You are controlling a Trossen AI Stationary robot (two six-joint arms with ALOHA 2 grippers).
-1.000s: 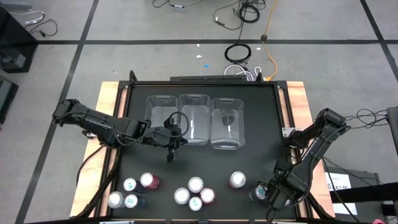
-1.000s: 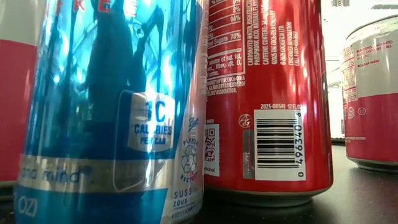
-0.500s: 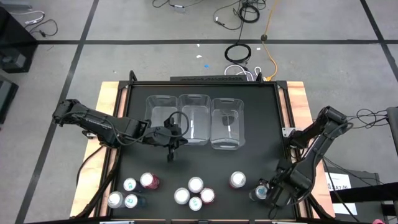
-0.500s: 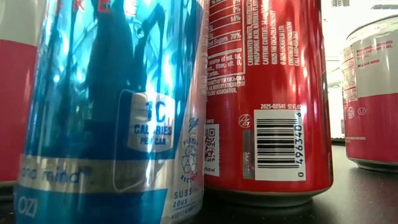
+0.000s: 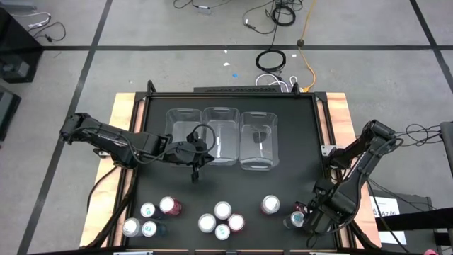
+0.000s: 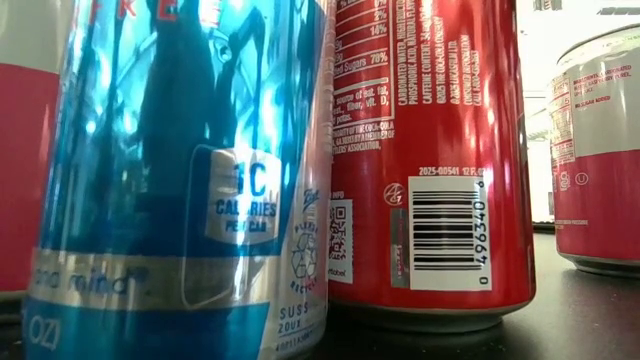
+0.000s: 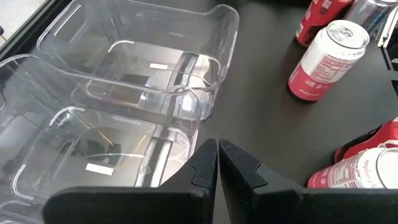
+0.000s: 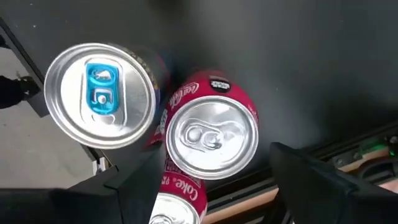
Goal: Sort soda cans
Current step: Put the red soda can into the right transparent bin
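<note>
Black table (image 5: 297, 134) is seen from above, with three clear plastic bins (image 5: 221, 136) lined up side by side in its far half; nothing can be made out inside them. Soda cans (image 5: 222, 210) are stood upright along the near edge, in loose groups: four at near left (image 5: 148, 211), four at centre, one pinkish-red can (image 5: 270, 205) to the right of centre, and more by the right gripper.

Left gripper (image 5: 195, 172) is held over the table just in front of the left and middle bins, well apart from the cans. Its fingers (image 7: 205, 168) are pressed together in the left wrist view, with nothing between them.

Right gripper (image 5: 303, 221) is positioned low at the near right corner. In the right wrist view its jaws are spread wide, one on either side of a red Coke can (image 8: 211, 134) seen from above; contact with the can cannot be told. A can with a blue tab (image 8: 101, 94) stands just beside the Coke can, outside the jaws.

The low view is filled by a blue-silver can (image 6: 180, 170) and a red can (image 6: 430, 150), close together.
</note>
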